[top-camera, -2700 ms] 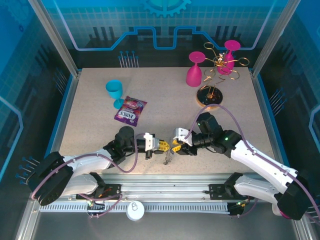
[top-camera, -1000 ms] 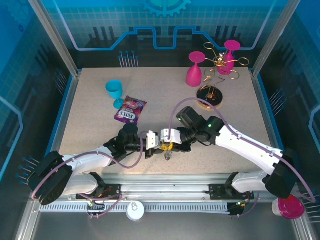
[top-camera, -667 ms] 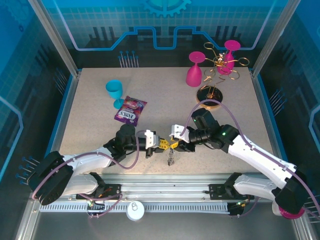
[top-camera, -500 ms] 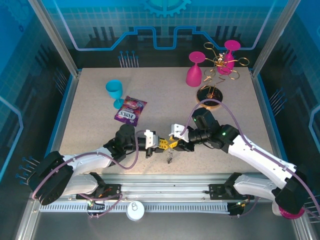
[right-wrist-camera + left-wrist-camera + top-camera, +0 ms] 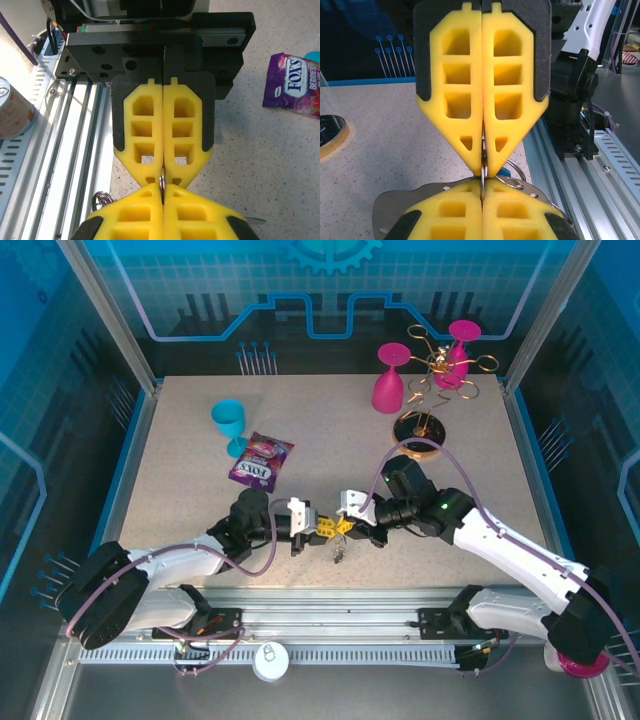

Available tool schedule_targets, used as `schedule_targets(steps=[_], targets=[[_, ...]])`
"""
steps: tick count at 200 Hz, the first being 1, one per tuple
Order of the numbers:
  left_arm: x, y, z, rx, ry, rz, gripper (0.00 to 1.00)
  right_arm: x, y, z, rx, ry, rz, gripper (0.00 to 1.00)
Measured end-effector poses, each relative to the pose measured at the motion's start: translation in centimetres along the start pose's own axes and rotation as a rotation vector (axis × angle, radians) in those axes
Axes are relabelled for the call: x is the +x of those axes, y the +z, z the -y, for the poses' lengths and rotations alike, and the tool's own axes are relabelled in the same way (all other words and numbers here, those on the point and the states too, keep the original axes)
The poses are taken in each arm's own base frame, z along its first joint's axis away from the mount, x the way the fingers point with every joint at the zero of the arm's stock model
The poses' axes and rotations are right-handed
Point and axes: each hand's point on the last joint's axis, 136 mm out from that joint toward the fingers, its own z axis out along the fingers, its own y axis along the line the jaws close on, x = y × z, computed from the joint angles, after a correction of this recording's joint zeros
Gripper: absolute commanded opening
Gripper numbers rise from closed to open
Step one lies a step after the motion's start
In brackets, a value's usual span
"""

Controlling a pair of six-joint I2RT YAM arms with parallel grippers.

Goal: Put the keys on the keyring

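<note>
Yellow-fingered, meeting tip to tip at lower centre of top view: pinching thin wire of keyring [image 5: 340, 552] with left gripper [image 5: 322, 530] and right gripper [image 5: 347, 527], both finger pairs pressed together on it. Dangling rest of ring just beneath pinch, near front edge of table [image 5: 200, 480]. Not making out keys at this size. Judging wire light, springy, slippery, with loose links; gripping bare wire beside gap, not links.

A high fixed camera looks down over the whole tabletop [image 5: 330, 430]. Two close wrist cameras face each other, sharing the meeting yellow fingers [image 5: 455, 100].
</note>
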Motion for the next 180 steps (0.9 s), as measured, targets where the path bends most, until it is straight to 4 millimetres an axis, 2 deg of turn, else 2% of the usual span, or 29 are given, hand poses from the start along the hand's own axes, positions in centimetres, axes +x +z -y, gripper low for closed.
schedule_targets(steps=[11, 24, 49, 99, 143, 171, 180], targets=[[0.2, 0.0, 0.0, 0.001, -0.004, -0.004, 0.1, 0.2, 0.1, -0.1, -0.007, 0.002, -0.009, 0.0], [0.3, 0.0, 0.1, 0.001, -0.008, -0.007, 0.15, 0.4, 0.3, -0.1, -0.011, -0.001, -0.023, 0.0], [0.6, 0.0, 0.0, -0.004, -0.008, -0.021, 0.16, 1.4, 0.4, -0.2, -0.019, 0.004, -0.089, 0.0], [1.2, 0.3, -0.4, 0.0, -0.013, -0.082, 0.16, 1.6, 0.2, -0.1, -0.032, -0.014, -0.179, 0.0], [1.8, 0.2, -0.2, 0.007, -0.023, -0.109, 0.12, 1.4, 0.8, -0.3, -0.051, -0.021, -0.198, 0.0], [2.1, 0.2, -0.1, 0.011, -0.036, -0.121, 0.0, 1.6, 1.1, -0.3, -0.049, -0.02, -0.213, 0.0], [2.1, 0.2, -0.1, 0.01, -0.034, -0.123, 0.0, 1.6, 1.2, -0.2, -0.046, -0.016, -0.216, 0.0]])
